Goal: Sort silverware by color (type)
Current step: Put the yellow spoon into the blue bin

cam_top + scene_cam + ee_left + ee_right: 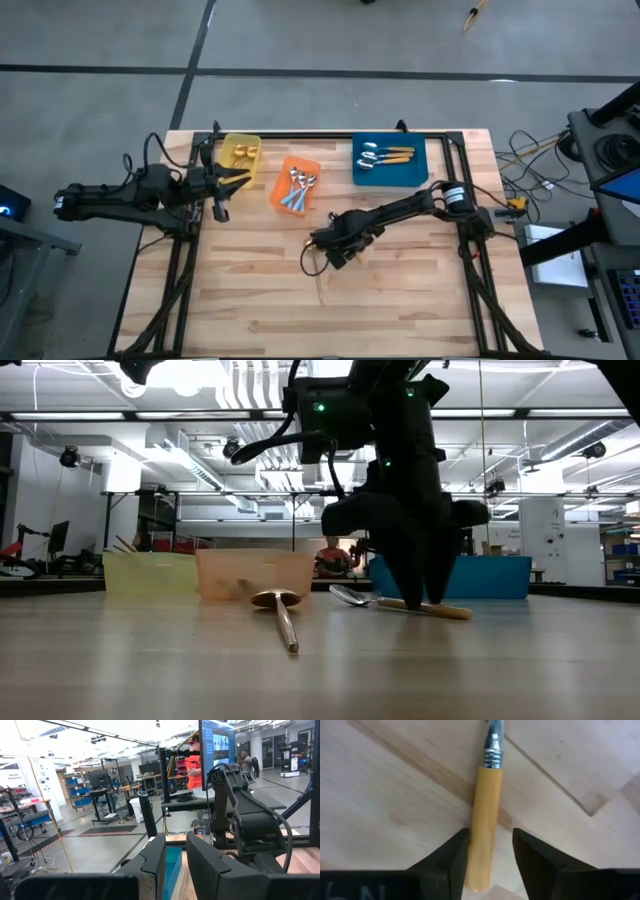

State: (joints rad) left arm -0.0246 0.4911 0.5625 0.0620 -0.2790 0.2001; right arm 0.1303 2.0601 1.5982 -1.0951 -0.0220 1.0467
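Right jaws (490, 862) are spread, one finger either side of the orange handle of a spoon (486, 815) that lies flat on the wooden surface (395, 795). I see a gap between the right-hand pad and the handle, so nothing is pinched. My read: straddling the handle end gives the fingers room beside the wood, away from the bowl.

In the low view the gripper (425, 595) stands tips-down on that orange-handled spoon (395, 602), mid-surface. Near it lies a thin all-gold spoon (282, 615), also loose on the boards.

Along the far edge in the overhead view:
- blue bin (390, 160): orange-handled spoons (385, 155) inside
- orange bin (295, 184): light-blue-handled spoons (299, 188)
- yellow bin (240, 155): gold spoons

So bins don't match handle colour; I judge this spoon belongs in the blue bin. Two spoons are left loose, so sorting looks nearly done.

Left gripper (175, 865) waits raised beside the yellow bin, jaws narrowly apart with nothing between them. Probably parked there to keep clear of the right arm's path.
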